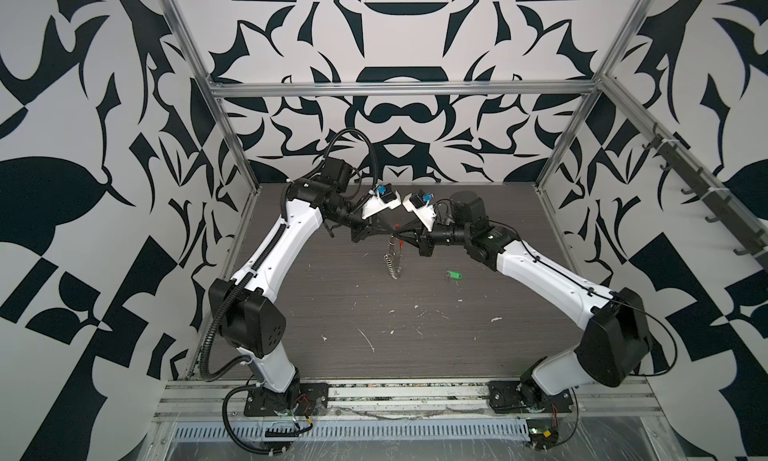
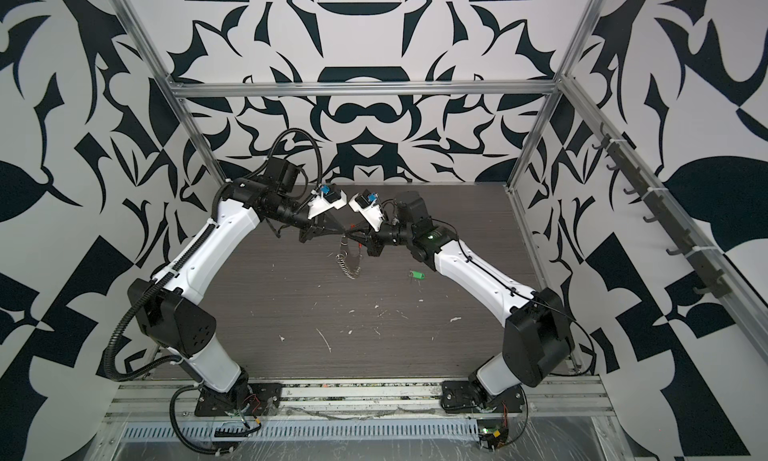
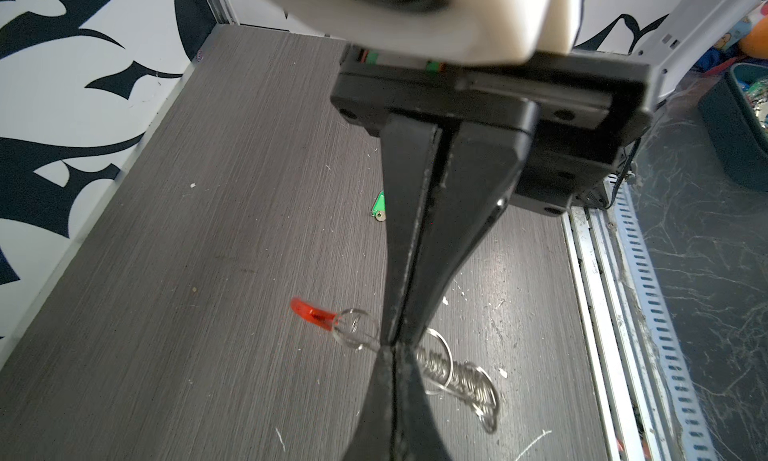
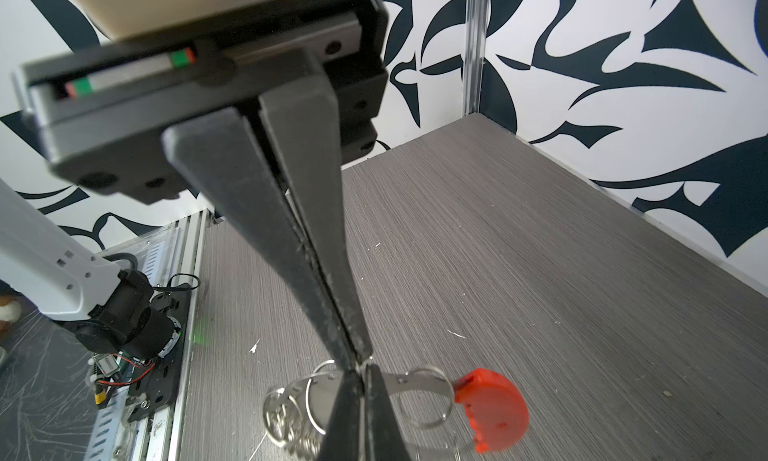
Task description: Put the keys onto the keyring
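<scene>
At the centre of both top views the left gripper (image 1: 390, 230) was clamped on the keyring (image 1: 394, 259), which hung above the table (image 1: 332, 313). The right gripper (image 1: 397, 232), jaws closed, met it tip to tip at the keyring; whether it pinched metal was unclear. The green key tag (image 1: 453, 274) lay on the table, lower right.

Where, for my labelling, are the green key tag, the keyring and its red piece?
green key tag (image 1: 455, 275): in a top view, its plastic body.
keyring (image 1: 388, 263): in a top view, its stacked silver rings.
red piece (image 4: 492, 409): right wrist view, its flat face.
</scene>
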